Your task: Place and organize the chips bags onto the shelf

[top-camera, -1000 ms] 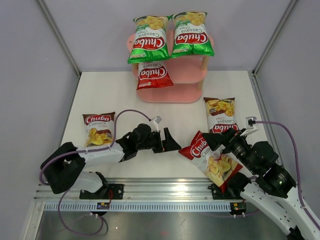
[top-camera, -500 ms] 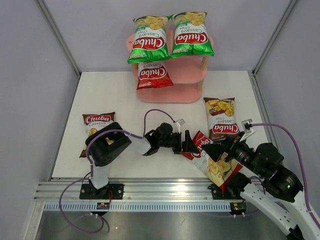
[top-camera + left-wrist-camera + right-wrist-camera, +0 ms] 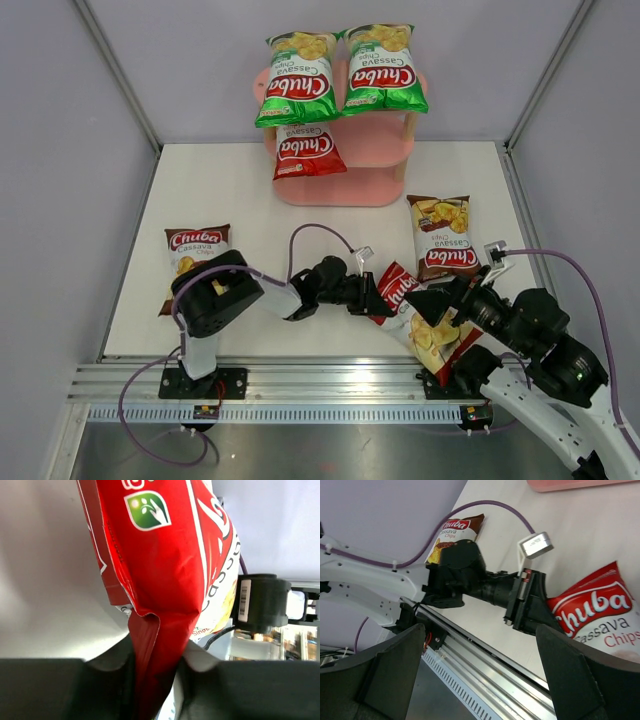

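Observation:
A red chips bag [image 3: 400, 292] lies on the white table near the front, between the two arms. My left gripper [image 3: 375, 297] is shut on its left edge, and the left wrist view shows the red foil [image 3: 165, 555] pinched between the jaws [image 3: 155, 680]. My right gripper [image 3: 447, 298] hovers open over the same bag [image 3: 597, 615], with nothing between its fingers [image 3: 480, 680]. The pink shelf [image 3: 340, 185] stands at the back. Two green bags [image 3: 295, 80] [image 3: 384, 68] lie on its top board and a red bag [image 3: 305, 150] on the middle one. Brown bags lie at right [image 3: 442, 235] and left [image 3: 195, 250].
A metal rail [image 3: 300, 385] runs along the near edge, carrying both arm bases. Grey walls close in the table on the left, right and back. A purple cable [image 3: 320, 235] loops above the left arm. The left arm's elbow covers part of the left brown bag.
The left arm has swung right to the red bag, and its jaws, open a moment ago, have shut on the bag's edge. The right arm has shifted only slightly.

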`<state>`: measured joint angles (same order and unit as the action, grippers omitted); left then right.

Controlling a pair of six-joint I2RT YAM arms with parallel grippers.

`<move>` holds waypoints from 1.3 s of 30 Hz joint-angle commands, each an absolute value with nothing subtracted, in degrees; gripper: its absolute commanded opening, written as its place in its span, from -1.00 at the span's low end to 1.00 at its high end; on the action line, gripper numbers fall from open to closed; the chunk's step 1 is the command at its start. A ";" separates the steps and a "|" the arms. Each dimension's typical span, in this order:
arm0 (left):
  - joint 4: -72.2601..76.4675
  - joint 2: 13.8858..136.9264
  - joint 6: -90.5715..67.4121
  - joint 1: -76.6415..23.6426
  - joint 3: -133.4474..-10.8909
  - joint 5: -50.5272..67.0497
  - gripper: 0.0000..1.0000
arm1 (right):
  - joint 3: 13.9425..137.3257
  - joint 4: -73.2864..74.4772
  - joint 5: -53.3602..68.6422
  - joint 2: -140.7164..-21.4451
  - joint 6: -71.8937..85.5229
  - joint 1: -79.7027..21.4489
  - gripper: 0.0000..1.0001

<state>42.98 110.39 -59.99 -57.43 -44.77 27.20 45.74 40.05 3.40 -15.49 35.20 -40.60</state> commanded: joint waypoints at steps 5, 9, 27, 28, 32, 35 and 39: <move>33.09 89.69 -41.09 -57.57 -38.24 17.33 -0.78 | 47.02 42.89 -3.07 -16.69 32.96 -40.52 0.99; 21.03 80.10 -29.20 -57.57 -37.97 14.94 -0.81 | 49.30 43.50 -3.34 -19.94 30.24 -40.43 0.99; -24.87 59.16 -0.54 -66.88 -54.49 5.17 -1.00 | 71.28 51.07 21.65 -44.03 9.16 -40.43 0.99; -24.61 58.72 1.65 -66.97 -54.67 9.01 -1.00 | 71.80 50.28 23.88 -44.47 6.53 -40.43 0.99; -24.87 57.04 6.85 -66.97 -55.72 13.45 -1.00 | 74.70 47.81 29.61 -46.84 0.45 -40.43 0.99; -27.06 56.78 10.71 -67.06 -57.39 14.32 -1.00 | 79.62 53.49 32.25 -51.58 -6.58 -40.43 0.99; -27.60 55.55 14.76 -67.24 -57.48 17.22 -1.00 | 85.51 59.76 32.60 -59.31 -9.32 -40.43 0.99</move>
<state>-29.36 58.00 8.88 -66.85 -54.37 12.56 82.15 54.68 28.93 -54.61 -3.07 -40.56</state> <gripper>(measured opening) 0.122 0.993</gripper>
